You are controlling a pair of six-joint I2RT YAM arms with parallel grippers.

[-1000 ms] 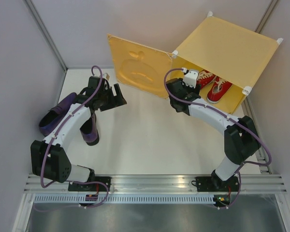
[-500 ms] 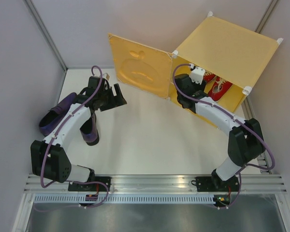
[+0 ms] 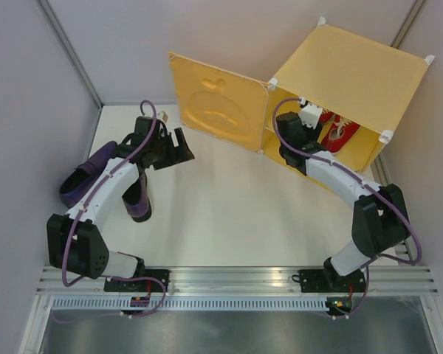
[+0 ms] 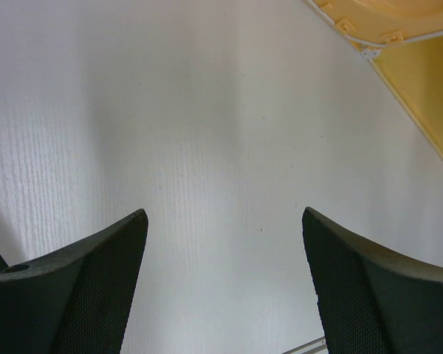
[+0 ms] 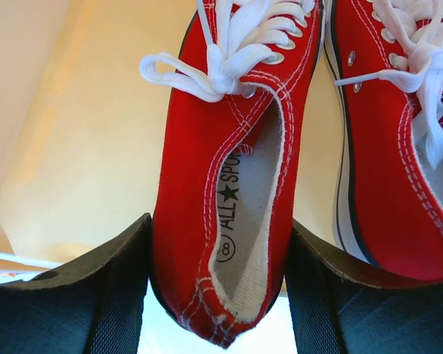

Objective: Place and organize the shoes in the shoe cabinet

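Note:
The yellow-orange shoe cabinet [image 3: 354,66] stands at the back right with its apple-embossed door [image 3: 218,103] swung open. My right gripper [image 3: 310,118] reaches into it, shut on the heel of a red sneaker [image 5: 221,199] with white laces. The second red sneaker [image 5: 387,169] lies right beside it on the cabinet's upper shelf. Two dark purple loafers [image 3: 85,177] [image 3: 138,199] lie at the left by my left arm. My left gripper [image 3: 179,144] is open and empty over bare table [image 4: 225,228].
The open door's lower edge [image 4: 376,18] and a cabinet panel [image 4: 428,96] show at the top right of the left wrist view. Grey walls close in the table on the left, back and right.
My right gripper has pushed deeper into the cabinet with the red sneaker, and the cabinet and door have shifted slightly to the right. The left arm has not moved.

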